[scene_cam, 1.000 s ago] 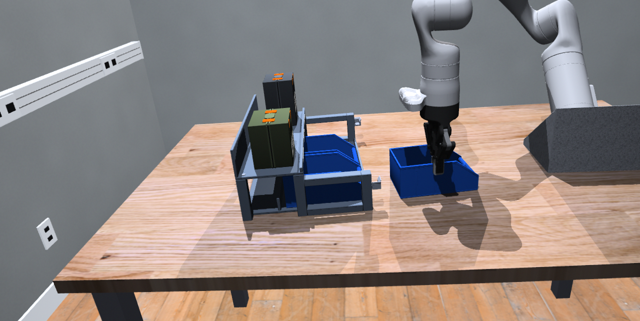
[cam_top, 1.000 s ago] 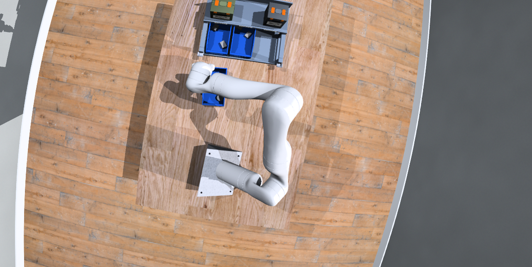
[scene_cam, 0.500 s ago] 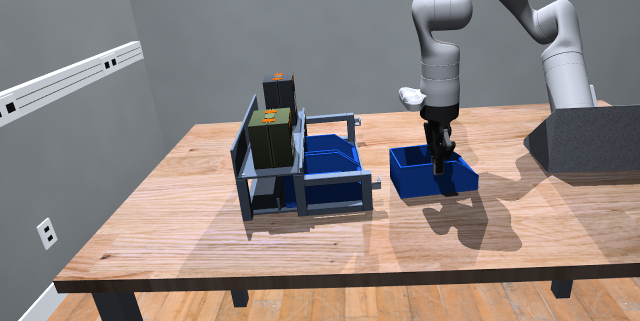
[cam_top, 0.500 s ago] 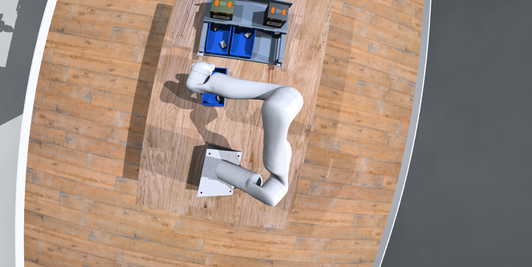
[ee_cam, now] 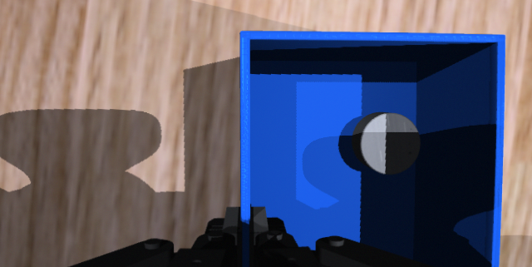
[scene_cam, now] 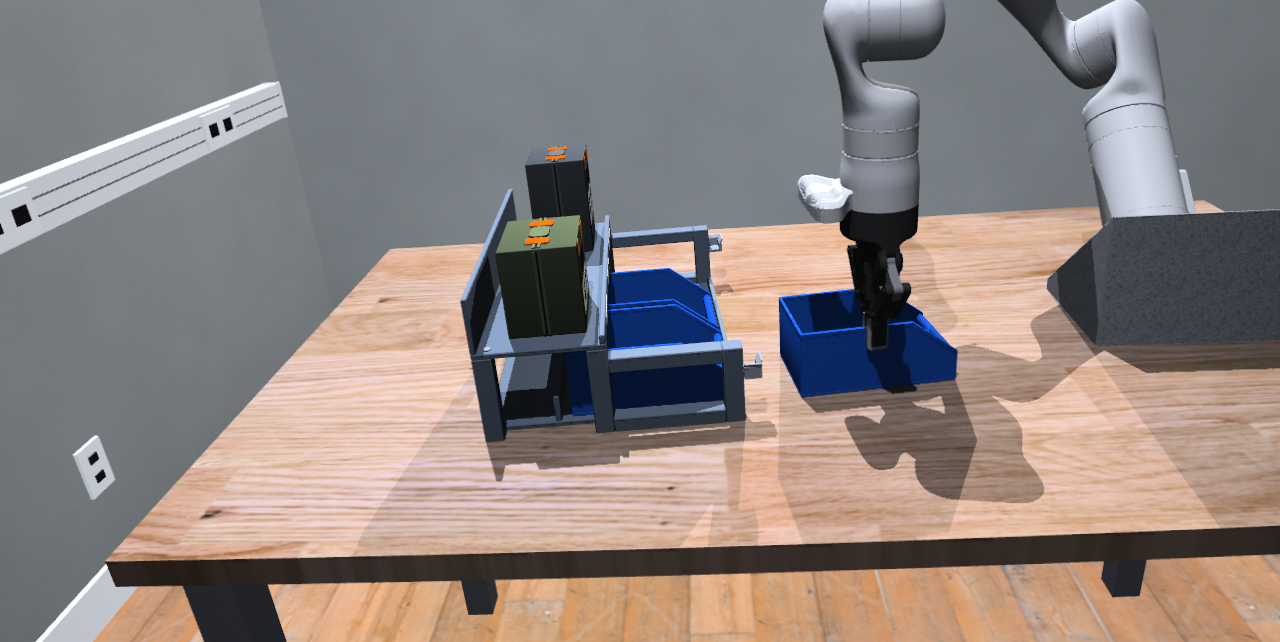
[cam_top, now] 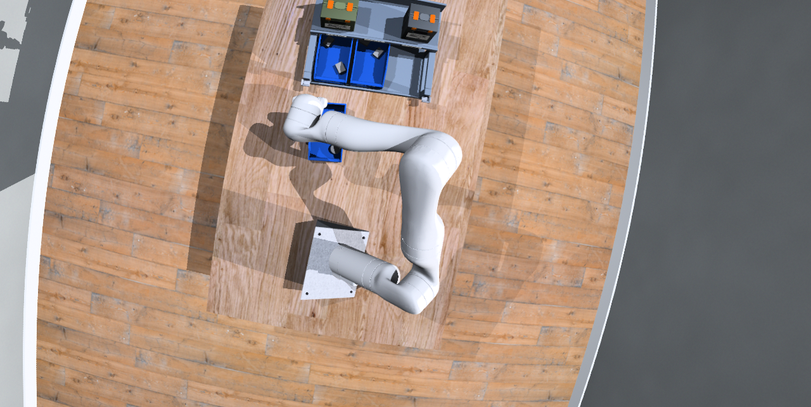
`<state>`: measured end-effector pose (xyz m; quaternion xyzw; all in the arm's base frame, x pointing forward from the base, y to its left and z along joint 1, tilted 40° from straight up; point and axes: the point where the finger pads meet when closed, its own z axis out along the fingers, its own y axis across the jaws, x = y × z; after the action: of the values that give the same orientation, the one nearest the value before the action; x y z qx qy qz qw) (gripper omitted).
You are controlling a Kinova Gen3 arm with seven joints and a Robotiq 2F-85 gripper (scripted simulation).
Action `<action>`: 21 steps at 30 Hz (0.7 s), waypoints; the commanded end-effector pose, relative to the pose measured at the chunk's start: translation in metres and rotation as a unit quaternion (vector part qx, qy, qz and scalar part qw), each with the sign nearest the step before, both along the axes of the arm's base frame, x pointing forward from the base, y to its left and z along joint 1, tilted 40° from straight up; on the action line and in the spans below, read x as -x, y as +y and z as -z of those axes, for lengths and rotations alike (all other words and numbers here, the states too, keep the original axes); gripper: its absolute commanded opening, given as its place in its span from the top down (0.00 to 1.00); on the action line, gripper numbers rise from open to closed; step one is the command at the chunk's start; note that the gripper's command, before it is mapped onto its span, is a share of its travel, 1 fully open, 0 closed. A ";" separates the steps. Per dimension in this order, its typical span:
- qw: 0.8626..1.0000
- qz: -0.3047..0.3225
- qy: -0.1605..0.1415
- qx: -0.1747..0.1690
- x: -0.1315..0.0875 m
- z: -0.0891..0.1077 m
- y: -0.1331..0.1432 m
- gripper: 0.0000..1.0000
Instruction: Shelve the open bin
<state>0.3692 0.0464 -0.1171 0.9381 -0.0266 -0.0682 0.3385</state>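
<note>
The open blue bin [cam_top: 320, 152] [scene_cam: 832, 365] [ee_cam: 274, 134] stands flat on the table, its low open front toward the robot base. A round grey part [cam_top: 334, 149] [ee_cam: 391, 142] lies in it. My gripper [scene_cam: 878, 335] [ee_cam: 246, 229] points down and is shut on the bin's side wall, one finger outside and one inside; the arm hides it in the top view. On the grey shelf [scene_cam: 673, 357], a left bin [cam_top: 325, 72] and a middle bin [cam_top: 368, 74] hold small parts. The gap [cam_top: 403, 68] is at the right end, behind the front lip [cam_top: 396, 94].
An upper board [cam_top: 381, 21] covers the rear of the bin row. A green box [cam_top: 340, 14] [scene_cam: 541, 284] and a dark grey box [cam_top: 422, 23] [scene_cam: 556, 181] stand on it. Side frames with small hooks [scene_cam: 753, 366] stick out at the shelf's front corners.
</note>
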 end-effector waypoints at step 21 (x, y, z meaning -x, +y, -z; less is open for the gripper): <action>1.000 0.000 -0.001 -0.001 -0.002 -0.008 0.007 0.90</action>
<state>0.3701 0.0520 -0.1100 0.9379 -0.0268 -0.0689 0.3388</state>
